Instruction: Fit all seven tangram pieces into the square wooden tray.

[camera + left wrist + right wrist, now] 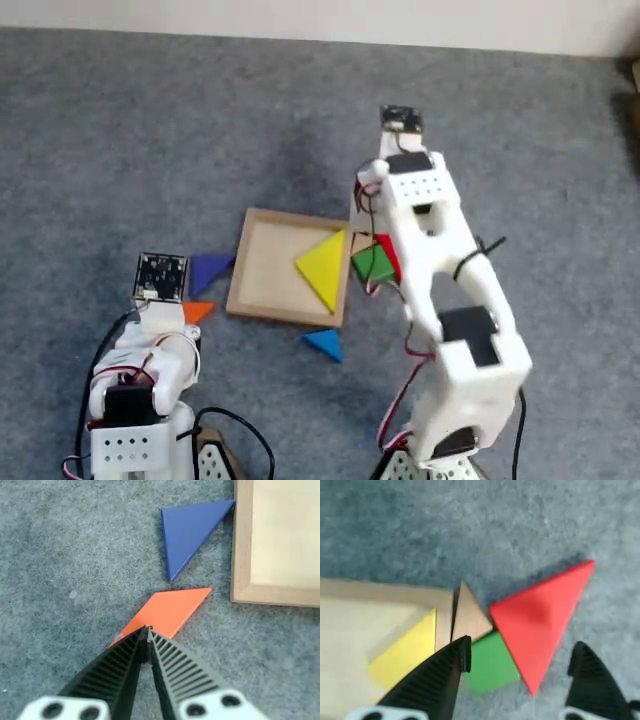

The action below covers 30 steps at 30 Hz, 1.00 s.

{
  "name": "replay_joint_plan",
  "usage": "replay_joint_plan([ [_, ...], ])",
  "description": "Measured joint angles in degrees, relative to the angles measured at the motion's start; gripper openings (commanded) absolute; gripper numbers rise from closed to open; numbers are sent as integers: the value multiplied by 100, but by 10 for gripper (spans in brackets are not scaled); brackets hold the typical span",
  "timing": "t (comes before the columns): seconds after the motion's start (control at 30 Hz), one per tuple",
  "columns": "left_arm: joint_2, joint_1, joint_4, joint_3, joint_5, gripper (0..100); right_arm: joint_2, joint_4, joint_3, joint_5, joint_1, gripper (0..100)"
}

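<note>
The square wooden tray [262,285] lies mid-table with a yellow triangle [325,265] in its right part. My left gripper [146,632] is shut, its tips over one end of the orange parallelogram [170,611], which lies flat on the carpet beside the tray's rim [242,555]. A dark blue triangle [187,530] rests just beyond it, one corner touching the rim. My right gripper [520,660] is open above a red triangle [540,617], a green piece [490,662] and a tan triangle [467,617], all clustered against the tray's right edge [444,611].
A small light blue triangle [325,343] lies on the carpet just in front of the tray's near right corner. Grey carpet covers the table. The left arm [140,380] stands at the front left, the right arm [450,320] at the front right.
</note>
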State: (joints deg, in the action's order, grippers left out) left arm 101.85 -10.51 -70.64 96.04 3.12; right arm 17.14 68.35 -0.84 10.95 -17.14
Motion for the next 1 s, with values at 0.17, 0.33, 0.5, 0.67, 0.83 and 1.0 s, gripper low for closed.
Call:
replay_joint_plan([
  [0.17, 0, 0, 0, 0, 0, 5, 615, 9, -536, 0, 53, 337],
  [0.33, 0, 0, 0, 0, 0, 5, 835, 9, -765, 246, 325, 338],
  [0.5, 0, 0, 0, 0, 0, 5, 1090, 53, -765, 246, 378, 338],
  [0.67, 0, 0, 0, 0, 0, 5, 1125, 193, -774, 273, 360, 338],
  [0.83, 0, 0, 0, 0, 0, 5, 1125, 193, -774, 299, 343, 338],
  [1.0, 0, 0, 0, 0, 0, 5, 1134, 193, -774, 299, 246, 338],
])
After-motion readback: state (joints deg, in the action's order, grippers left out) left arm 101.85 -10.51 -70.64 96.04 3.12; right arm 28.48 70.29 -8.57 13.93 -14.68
